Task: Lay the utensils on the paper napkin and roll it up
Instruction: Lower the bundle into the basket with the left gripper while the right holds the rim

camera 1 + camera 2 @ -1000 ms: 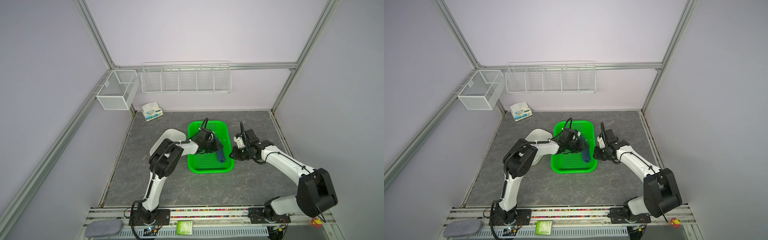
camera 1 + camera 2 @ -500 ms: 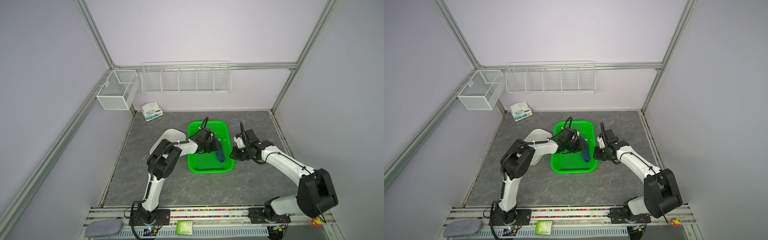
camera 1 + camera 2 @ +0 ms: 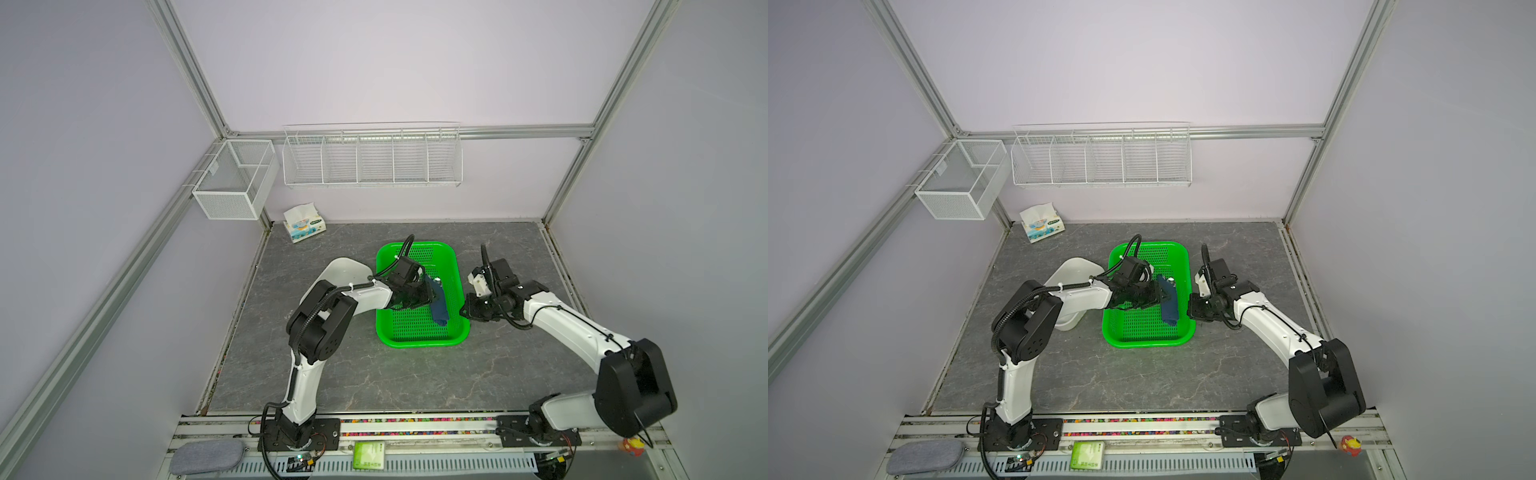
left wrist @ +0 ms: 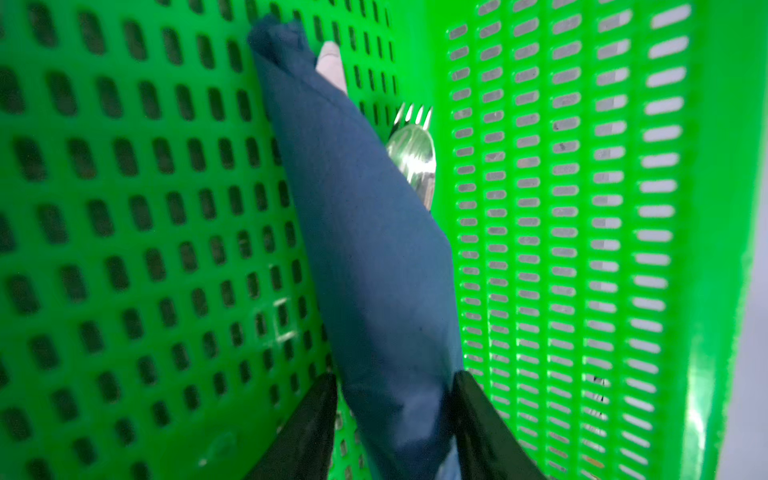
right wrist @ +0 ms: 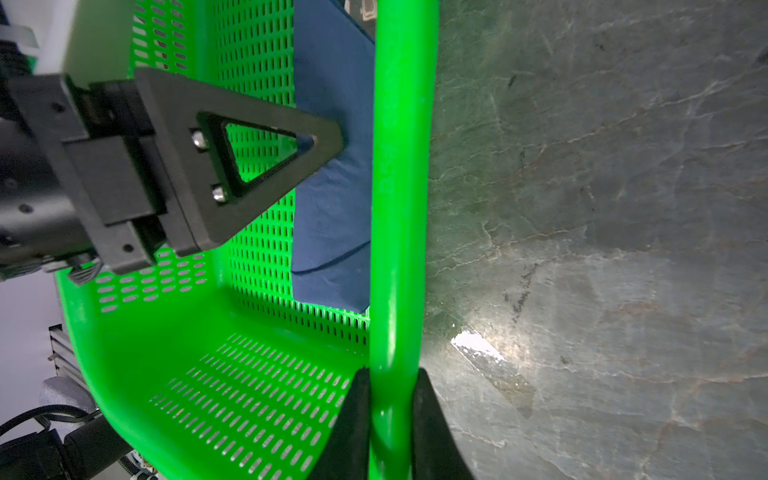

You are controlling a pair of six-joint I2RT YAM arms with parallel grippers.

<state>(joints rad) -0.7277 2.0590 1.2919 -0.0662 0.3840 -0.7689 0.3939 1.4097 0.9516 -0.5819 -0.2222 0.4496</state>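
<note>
Napkin (image 3: 439, 307) lies rolled into a dark navy tube inside the green basket (image 3: 419, 343), along its right-hand wall in both top views. The utensils inside it are too small to make out there. The left gripper (image 3: 428, 296) reaches in at the roll's middle and covers part of it. The right gripper (image 3: 465, 309) sits at the basket's outer right edge.

Left wrist view: black fingers (image 4: 316, 415) bracket the napkin (image 4: 365, 249), but I cannot tell whether they pinch it or merely flank it. The spoon (image 4: 413, 158) and fork (image 4: 415, 113) poke out of the roll. A pale blurred tip (image 4: 331, 62) cannot be identified.

Right wrist view: the right gripper (image 5: 390, 374) is clenched on the green basket (image 5: 399, 166) rim, which hides the napkin's (image 5: 332, 208) far edge.
</note>
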